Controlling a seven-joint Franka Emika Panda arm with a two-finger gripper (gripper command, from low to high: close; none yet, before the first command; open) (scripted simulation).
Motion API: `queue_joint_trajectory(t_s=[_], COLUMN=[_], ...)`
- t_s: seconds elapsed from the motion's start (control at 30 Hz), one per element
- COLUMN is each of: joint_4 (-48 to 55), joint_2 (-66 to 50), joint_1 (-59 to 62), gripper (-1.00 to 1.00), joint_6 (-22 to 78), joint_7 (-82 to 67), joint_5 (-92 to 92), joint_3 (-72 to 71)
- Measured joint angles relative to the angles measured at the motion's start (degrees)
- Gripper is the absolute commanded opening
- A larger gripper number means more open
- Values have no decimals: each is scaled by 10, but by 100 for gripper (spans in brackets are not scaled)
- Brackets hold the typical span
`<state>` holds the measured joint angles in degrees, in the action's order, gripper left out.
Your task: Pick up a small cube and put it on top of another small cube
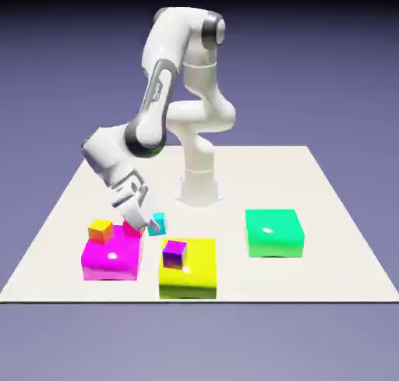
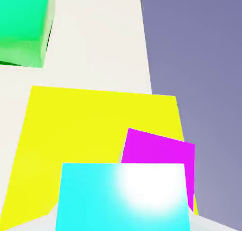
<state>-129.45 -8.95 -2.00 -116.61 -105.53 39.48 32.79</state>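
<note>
The tiny cyan small cube point(image 1: 159, 224) sits between the fingers of my gripper point(image 1: 150, 224), which is shut on it, low over the table between the magenta block and the yellow block. In the hand view the cyan cube point(image 2: 122, 197) fills the bottom and hides my fingertips. Just beyond it, a purple small cube point(image 1: 174, 253) rests on the flat yellow block point(image 1: 195, 274). The hand view shows that purple cube point(image 2: 158, 152) right behind the cyan one, on the yellow block point(image 2: 71, 135).
A flat magenta block point(image 1: 109, 261) at the exterior view's left carries an orange cube point(image 1: 100, 231) and a red cube point(image 1: 131, 231), close beside my fingers. A large green block point(image 1: 274, 232) lies to the exterior view's right, and shows as the green block point(image 2: 21, 27) in the hand view.
</note>
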Motion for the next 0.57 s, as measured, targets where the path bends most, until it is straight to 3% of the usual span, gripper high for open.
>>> queue_joint_trajectory(t_s=[0.2, 0.37, 0.4, 0.47, 0.57], joint_4=[109, 54, 49, 49, 99], joint_2=[-48, -90, -94, -94, -54], joint_1=[41, 42, 42, 42, 41], gripper=[-100, -100, 100, 100, 100], joint_6=[112, 34, 27, 26, 101], joint_7=[-51, -99, -102, -102, -69], joint_5=[-145, -105, -100, -99, -146], joint_3=[95, 83, 81, 81, 106])
